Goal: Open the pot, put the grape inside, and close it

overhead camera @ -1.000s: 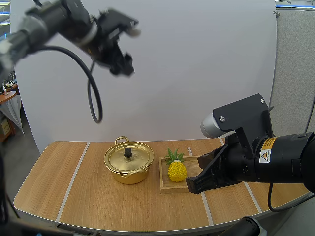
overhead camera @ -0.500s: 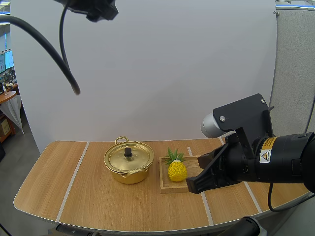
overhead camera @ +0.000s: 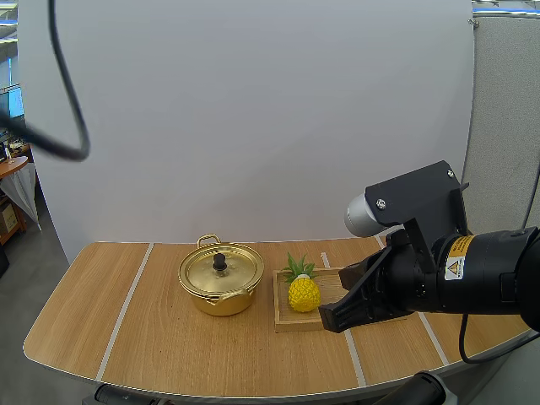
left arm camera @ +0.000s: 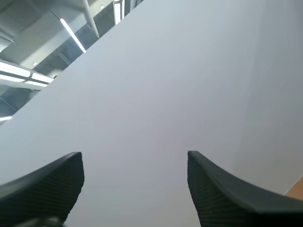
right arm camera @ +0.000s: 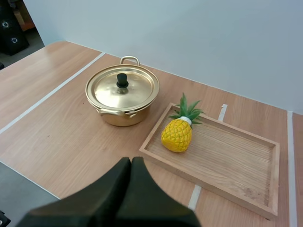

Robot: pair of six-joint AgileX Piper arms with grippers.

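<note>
A gold pot (overhead camera: 221, 278) with its lid on and a black knob stands mid-table, also in the right wrist view (right arm camera: 122, 90). Right of it, a yellow toy pineapple (overhead camera: 304, 291) with green leaves sits at the left end of a wooden tray (overhead camera: 295, 321). No grapes are in view. My right gripper (overhead camera: 327, 319) hovers above the tray's near edge; its fingers lie together as one dark wedge (right arm camera: 131, 163), holding nothing, nearer than the pineapple (right arm camera: 177, 134) and tray (right arm camera: 227, 161). My left gripper (left arm camera: 134, 155) is open, its ribbed fingers apart against the white backdrop.
The wooden table (overhead camera: 143, 337) has pale stripes and a curved front edge. Bare wood lies left of and in front of the pot. Most of the tray right of the pineapple is bare.
My left arm has swung up and to the left, out of the high view. The right arm, pot, pineapple and tray have not moved.
</note>
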